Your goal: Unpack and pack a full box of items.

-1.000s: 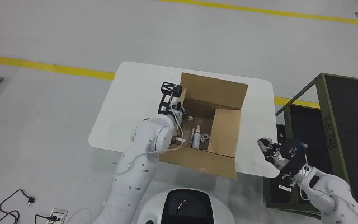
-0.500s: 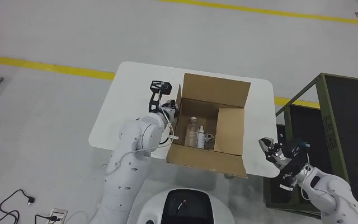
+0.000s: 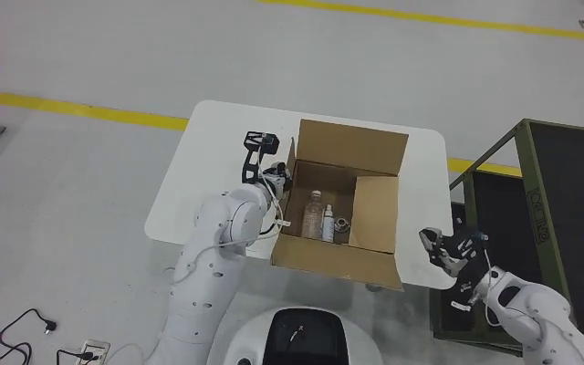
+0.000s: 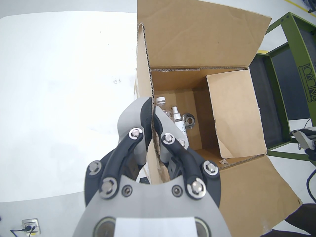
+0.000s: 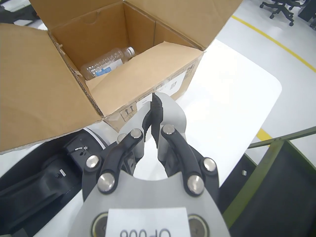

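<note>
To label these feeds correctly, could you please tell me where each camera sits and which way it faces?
Top view: overhead, looking down on white table and open brown cardboard box; left arm, right arm show.
Left wrist: over the box, looking in; left hand clamps a flap.
Right wrist: beside the table, facing the box; right hand shut.
All share the box.

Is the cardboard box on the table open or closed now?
Open. The box has its flaps raised or spread, not folded shut, and a clear bottle, a spray bottle and a metal part show on its floor.
</note>
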